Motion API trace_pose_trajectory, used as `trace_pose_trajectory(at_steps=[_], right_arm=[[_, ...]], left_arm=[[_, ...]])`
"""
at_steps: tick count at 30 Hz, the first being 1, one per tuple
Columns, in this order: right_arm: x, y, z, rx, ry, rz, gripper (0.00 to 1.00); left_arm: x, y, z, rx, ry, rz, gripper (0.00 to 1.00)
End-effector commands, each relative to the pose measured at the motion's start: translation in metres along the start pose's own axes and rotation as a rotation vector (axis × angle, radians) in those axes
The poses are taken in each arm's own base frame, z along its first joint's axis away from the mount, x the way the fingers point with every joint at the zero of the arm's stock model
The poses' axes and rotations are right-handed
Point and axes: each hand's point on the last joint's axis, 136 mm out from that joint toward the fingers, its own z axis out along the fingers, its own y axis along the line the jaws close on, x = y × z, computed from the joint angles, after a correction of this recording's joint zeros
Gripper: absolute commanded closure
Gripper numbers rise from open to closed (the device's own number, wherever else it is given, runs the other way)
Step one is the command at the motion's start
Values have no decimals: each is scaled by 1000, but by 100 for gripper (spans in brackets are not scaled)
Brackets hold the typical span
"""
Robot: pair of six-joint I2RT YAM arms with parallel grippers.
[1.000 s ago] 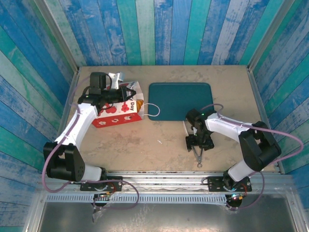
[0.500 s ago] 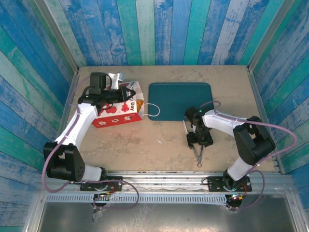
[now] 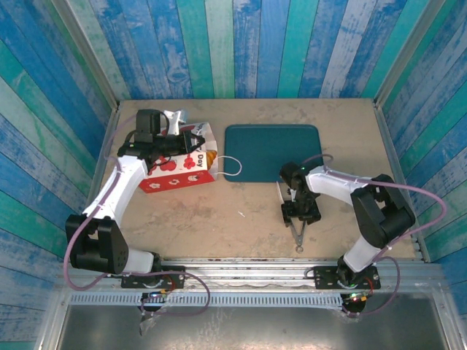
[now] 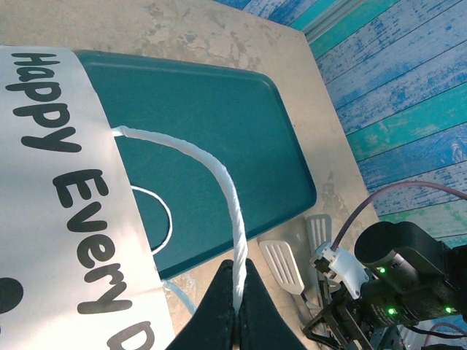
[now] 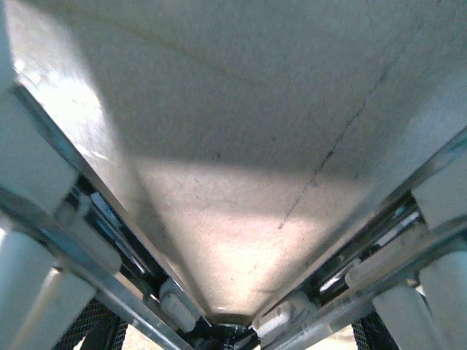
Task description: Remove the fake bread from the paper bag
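**A:** Which step is this?

**B:** An early one, I'd say. The paper bag (image 3: 175,175) lies on its side at the back left of the surface (image 3: 219,226), with its open end toward the teal tray (image 3: 272,152). The bread (image 3: 211,154) is inside the bag, and only a golden bit shows at the mouth. None of it is out yet.

**A:** What are the arms doing?

**B:** The left gripper (image 4: 235,310) is pressed together on one white cord handle (image 4: 222,175), pinching it above the bag's mouth. The right gripper (image 3: 294,213) is low over the surface, just in front of the tray's near edge. Its fingers are spread wide around a pair of tongs (image 3: 298,233), with one finger right beside each metal arm. I can't tell whether they are squeezing the tongs or only bracketing them.

**A:** So what does the next move call for?

**B:** Probably a firm hold on the tongs, then a lift clear of the surface. After that comes a carry across to the bag, with the flat white tips aimed into the opening. The left side should hold the handle taut so the mouth stays open. The pastries are small, so the tongs need a gentle, centred close.
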Motion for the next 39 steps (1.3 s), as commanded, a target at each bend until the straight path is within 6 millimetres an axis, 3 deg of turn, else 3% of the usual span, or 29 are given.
trace_pose_trajectory(at_steps=[1, 11, 19, 26, 31, 39], right_arm=[[7, -4, 10, 4, 44, 22, 23], [-13, 5, 18, 2, -34, 50, 29], [-16, -6, 21, 90, -68, 60, 36], [-20, -7, 21, 74, -117, 106, 34], [-19, -7, 25, 73, -119, 93, 41], [-6, -11, -10, 40, -186, 66, 53]], left_arm=[[-2, -10, -10, 3, -24, 31, 95], [-1, -10, -10, 0, -26, 27, 95], [-2, -9, -9, -1, -29, 21, 95], [-3, -9, -9, -2, -29, 19, 95], [-1, -8, -8, 0, -27, 14, 95], [-6, -11, -11, -3, -43, 20, 95]])
